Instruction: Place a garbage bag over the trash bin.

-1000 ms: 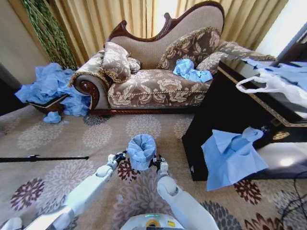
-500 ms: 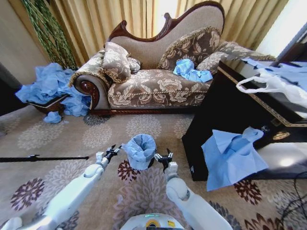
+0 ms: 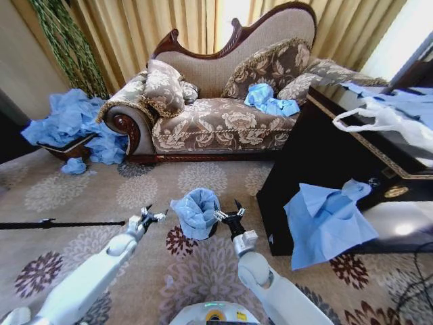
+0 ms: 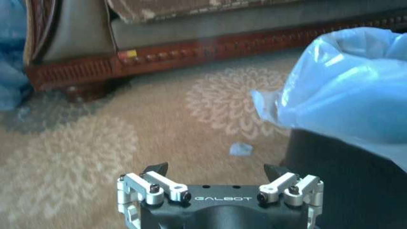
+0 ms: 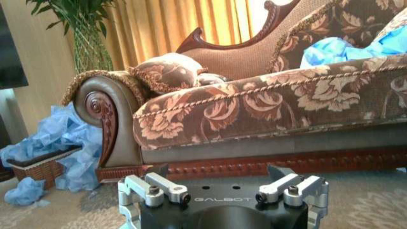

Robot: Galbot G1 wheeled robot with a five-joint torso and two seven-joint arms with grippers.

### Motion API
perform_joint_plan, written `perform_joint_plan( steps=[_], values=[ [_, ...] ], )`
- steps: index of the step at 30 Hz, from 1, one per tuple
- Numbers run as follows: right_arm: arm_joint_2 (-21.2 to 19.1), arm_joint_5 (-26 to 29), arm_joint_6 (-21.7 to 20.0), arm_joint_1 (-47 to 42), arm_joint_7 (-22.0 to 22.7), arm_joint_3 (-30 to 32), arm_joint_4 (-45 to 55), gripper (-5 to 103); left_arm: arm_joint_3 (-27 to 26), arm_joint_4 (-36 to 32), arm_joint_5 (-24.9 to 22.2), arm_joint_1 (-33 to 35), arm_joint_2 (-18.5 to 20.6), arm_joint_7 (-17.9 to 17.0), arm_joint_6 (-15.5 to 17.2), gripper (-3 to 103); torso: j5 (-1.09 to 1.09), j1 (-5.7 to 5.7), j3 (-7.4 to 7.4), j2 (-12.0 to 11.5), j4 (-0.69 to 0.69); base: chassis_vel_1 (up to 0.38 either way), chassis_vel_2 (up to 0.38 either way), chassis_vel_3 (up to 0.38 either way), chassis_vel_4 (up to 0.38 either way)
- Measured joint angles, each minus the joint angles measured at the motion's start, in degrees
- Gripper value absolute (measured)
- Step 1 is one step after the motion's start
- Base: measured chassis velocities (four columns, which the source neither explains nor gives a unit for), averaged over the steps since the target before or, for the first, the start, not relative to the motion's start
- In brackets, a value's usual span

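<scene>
The light-blue garbage bag (image 3: pixel 196 210) is draped over the small black trash bin (image 4: pixel 340 183), its crinkly rim folded down over the bin's top. In the left wrist view the garbage bag (image 4: pixel 346 90) hangs over the bin's dark wall. My left gripper (image 3: pixel 147 217) is open and hovers a short way to the bin's left, holding nothing. On the bin's other side my right gripper (image 3: pixel 230 215) is open, close to the bag but apart from it. The wrist views show the open left gripper (image 4: pixel 215 170) and right gripper (image 5: pixel 219 170).
A patterned sofa (image 3: pixel 223 115) stands behind the bin with blue bags on its seat. A black cabinet (image 3: pixel 325 162) at the right carries a hanging blue bag (image 3: pixel 325 220) and a white bag (image 3: pixel 385 120). A heap of blue bags (image 3: pixel 71 125) lies at the left. A black rod (image 3: pixel 61 223) lies on the carpet.
Both grippers have let go of the bag's sides, opened and drawn away from the bin, the left one to the left, the right one upward. The bag stays on the bin.
</scene>
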Motion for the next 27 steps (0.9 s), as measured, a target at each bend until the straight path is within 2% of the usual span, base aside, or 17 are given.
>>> perform_joint_plan(
  steps=[1,4,5,7,8,12,13,16,17,19,20,21,22,23,24,26,27],
  values=[
    [-0.1,-0.1,0.1,-0.3,-0.1,0.1,-0.1,100,-0.6,-0.1,-0.1,0.9,-0.4,0.2,-0.6,100,-0.01,0.00,0.00,0.0,-0.04,0.000,0.000,0.000,0.000],
    [-0.5,0.0,0.1,-0.8,-0.1,0.5,0.7,100,-2.9,-2.7,-1.3,2.4,0.2,0.0,-1.2,100,-0.02,0.00,0.00,0.0,-0.01,0.000,0.000,0.000,0.000],
    [-0.7,0.5,0.1,-1.0,-0.1,0.9,1.6,100,-4.1,-5.0,-2.5,2.9,1.1,-0.3,-1.1,103,-0.01,0.00,0.00,0.0,0.00,0.000,0.000,0.000,0.000],
    [-1.0,1.5,1.1,-1.6,-0.8,2.1,3.5,100,-5.9,-11.8,-5.7,2.6,4.8,-1.8,0.9,100,0.01,0.00,0.00,0.0,-0.01,0.000,0.000,0.000,0.000],
    [-1.0,1.5,1.1,-1.6,-0.8,2.1,3.5,100,-5.9,-11.8,-5.7,2.6,4.8,-1.8,0.9,100,0.01,0.00,0.00,0.0,-0.01,0.000,0.000,0.000,0.000],
    [-1.0,0.8,5.4,-2.9,-4.4,5.4,6.5,100,-4.6,-20.7,-10.7,-2.2,13.9,-4.3,6.0,84,0.02,0.00,0.00,0.0,-0.04,0.000,0.000,0.000,0.000],
    [-1.0,0.8,5.4,-2.9,-4.4,5.4,6.5,100,-4.6,-20.7,-10.7,-2.2,13.9,-4.3,6.0,84,0.02,0.00,0.00,0.0,-0.04,0.000,0.000,0.000,0.000],
    [-1.6,-0.2,6.5,-4.8,-6.3,8.3,11.2,100,-0.6,-25.9,-16.7,-9.8,22.7,-3.4,11.4,72,0.04,0.00,0.00,0.0,-0.02,0.000,0.000,0.000,0.000],
    [-1.6,-0.2,6.5,-4.8,-6.3,8.3,11.2,100,-0.6,-25.9,-16.7,-9.8,22.7,-3.4,11.4,72,0.04,0.00,0.00,0.0,-0.02,0.000,0.000,0.000,0.000],
    [-2.0,-0.7,5.9,-6.0,-6.4,9.2,13.7,100,3.6,-27.1,-19.3,-14.7,25.2,-2.5,14.8,61,0.01,0.00,0.00,0.0,0.00,0.000,0.000,0.000,0.000],
    [-2.0,-0.7,5.9,-6.0,-6.4,9.2,13.7,100,3.6,-27.1,-19.3,-14.7,25.2,-2.5,14.8,61,0.01,0.00,0.00,0.0,0.00,0.000,0.000,0.000,0.000],
    [-2.2,-2.9,5.1,-7.7,-6.4,10.6,15.3,100,9.3,-27.8,-21.8,-21.5,26.5,-2.0,17.7,56,0.01,0.00,0.00,0.0,-0.01,0.000,0.000,0.000,0.000],
    [-2.3,-4.2,4.9,-8.6,-6.5,11.2,15.7,100,12.2,-28.0,-22.8,-24.7,26.7,-1.9,19.3,50,0.04,0.00,0.00,0.0,0.00,0.000,0.000,0.000,0.000],
    [-2.6,-7.0,4.3,-11.0,-6.9,13.0,16.2,100,18.9,-28.0,-24.6,-31.4,26.3,-1.9,22.5,45,0.00,0.00,0.00,0.0,0.01,0.000,0.000,0.000,0.000],
    [-2.6,-7.0,4.3,-11.0,-6.9,13.0,16.2,100,18.9,-28.0,-24.6,-31.4,26.3,-1.9,22.5,45,0.00,0.00,0.00,0.0,0.01,0.000,0.000,0.000,0.000],
    [-3.0,-8.9,3.7,-14.1,-7.4,15.0,16.7,100,27.2,-27.5,-25.9,-39.9,24.6,-2.0,24.9,34,0.02,0.00,0.00,0.0,-0.03,0.000,0.000,0.000,0.000],
    [-3.0,-9.4,3.5,-16.6,-7.6,16.6,16.8,100,32.9,-26.3,-26.5,-45.9,22.1,-2.1,26.5,28,0.02,0.00,0.00,0.0,-0.02,0.000,0.000,0.000,0.000]
  ],
)
